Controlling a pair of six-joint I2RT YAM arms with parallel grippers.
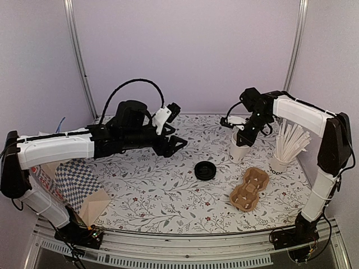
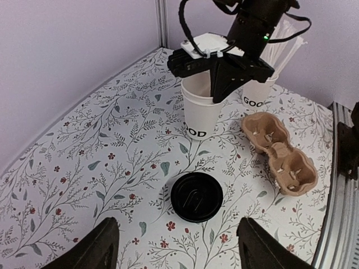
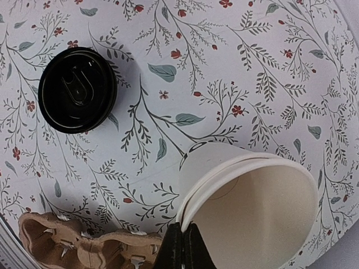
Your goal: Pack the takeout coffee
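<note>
The takeout coffee's white cup (image 1: 239, 150) (image 2: 202, 115) (image 3: 252, 196), with dark lettering, stands at the right rear with no lid on. Two nested rims show at its top. My right gripper (image 1: 242, 139) (image 2: 217, 95) (image 3: 184, 238) is shut on the near rim, one finger inside and one outside. The round black lid (image 1: 205, 170) (image 2: 196, 196) (image 3: 78, 89) lies flat on the table, apart from the cup. My left gripper (image 1: 178, 144) (image 2: 176, 249) hangs open above the table left of the lid, holding nothing. In its wrist view the lid lies just ahead, between the fingers.
A brown pulp cup carrier (image 1: 250, 189) (image 2: 280, 151) (image 3: 84, 246) lies right of the lid. A white cup of long white sticks (image 1: 279, 162) (image 2: 258, 95) stands at the far right. A brown paper bag (image 1: 92, 204) and checkered paper (image 1: 67, 179) lie at the front left.
</note>
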